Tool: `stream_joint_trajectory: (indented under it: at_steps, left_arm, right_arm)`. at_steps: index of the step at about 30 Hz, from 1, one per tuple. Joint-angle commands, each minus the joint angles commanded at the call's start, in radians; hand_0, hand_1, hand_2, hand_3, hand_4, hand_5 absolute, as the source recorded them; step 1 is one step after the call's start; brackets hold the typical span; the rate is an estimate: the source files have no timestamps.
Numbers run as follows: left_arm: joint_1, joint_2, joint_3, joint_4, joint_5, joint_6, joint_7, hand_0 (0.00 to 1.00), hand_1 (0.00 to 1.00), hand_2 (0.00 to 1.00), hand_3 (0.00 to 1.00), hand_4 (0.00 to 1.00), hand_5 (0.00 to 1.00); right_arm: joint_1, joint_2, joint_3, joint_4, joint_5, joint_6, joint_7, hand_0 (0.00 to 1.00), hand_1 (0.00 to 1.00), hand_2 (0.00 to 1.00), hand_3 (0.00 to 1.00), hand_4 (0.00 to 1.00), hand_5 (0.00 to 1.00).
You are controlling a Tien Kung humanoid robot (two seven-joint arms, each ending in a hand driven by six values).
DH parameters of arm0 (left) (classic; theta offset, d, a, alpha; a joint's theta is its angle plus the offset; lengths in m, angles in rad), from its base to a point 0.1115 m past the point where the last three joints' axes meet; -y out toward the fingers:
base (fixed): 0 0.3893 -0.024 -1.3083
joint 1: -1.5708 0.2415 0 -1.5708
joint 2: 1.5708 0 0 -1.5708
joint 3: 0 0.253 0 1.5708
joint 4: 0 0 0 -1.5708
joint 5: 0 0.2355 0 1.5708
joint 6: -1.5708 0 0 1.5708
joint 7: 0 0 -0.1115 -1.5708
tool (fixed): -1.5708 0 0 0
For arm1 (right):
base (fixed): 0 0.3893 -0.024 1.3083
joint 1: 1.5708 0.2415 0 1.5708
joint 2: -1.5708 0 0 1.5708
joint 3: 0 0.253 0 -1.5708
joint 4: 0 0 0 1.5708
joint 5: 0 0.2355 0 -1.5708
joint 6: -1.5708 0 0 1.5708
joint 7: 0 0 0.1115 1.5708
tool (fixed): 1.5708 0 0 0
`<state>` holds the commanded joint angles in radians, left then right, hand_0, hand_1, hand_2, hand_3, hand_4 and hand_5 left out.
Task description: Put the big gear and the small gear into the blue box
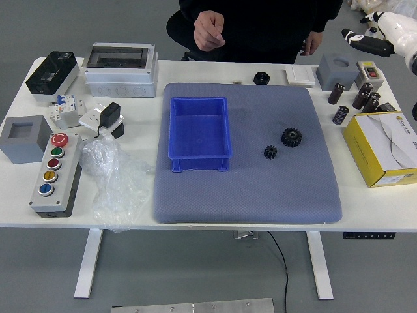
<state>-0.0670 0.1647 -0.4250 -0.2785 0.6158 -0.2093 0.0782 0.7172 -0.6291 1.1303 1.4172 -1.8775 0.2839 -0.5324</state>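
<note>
I have the right hand (358,25) up at the far right corner of my view, over the far end of the white counter (124,215). Its black fingers (369,44) are extended and apart, with nothing in their hold. The big black toothed gear (291,137) lies on the blue-grey textured mat (247,199), and the small black toothed gear (270,152) lies near it, a little nearer to me and to its left. Both are outside the open blue plastic box (199,134), to its right; the box sits on the same mat.

Across the counter stands a person in dark clothes (260,26). One of their hands (210,30) is raised with the fingers partly curled, beyond the box; their other hand (312,43) hangs low by the far edge. To the right of the mat I see a yellow cardboard box with a white top (365,160), and just beside its far left corner a short dark cylinder (340,115).
</note>
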Motion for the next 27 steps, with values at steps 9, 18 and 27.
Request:
stream_joint_trajectory:
  at_steps: [9,18,27]
  left_arm:
    - [-0.001,0.001,-0.003,0.0,0.003,0.0,0.0,0.865,0.836,0.833,0.787,0.606,0.369]
    - [-0.001,0.0,-0.002,0.0,0.003,0.0,0.0,0.865,0.836,0.833,0.786,0.605,0.37]
    - [0.001,0.002,0.001,-0.001,0.002,0.0,0.0,0.865,0.836,0.832,0.786,0.606,0.369]
  right_arm:
    - [-0.003,-0.007,0.001,0.005,0.001,0.0,-0.001,0.976,0.912,0.953,0.892,0.655,0.998]
    - [-0.007,-0.007,-0.004,0.008,0.002,0.001,-0.002,0.976,0.909,0.949,0.89,0.655,0.998]
    - [-0.012,-0.007,-0.006,0.009,0.002,-0.001,-0.003,0.975,0.907,0.947,0.889,0.654,0.998]
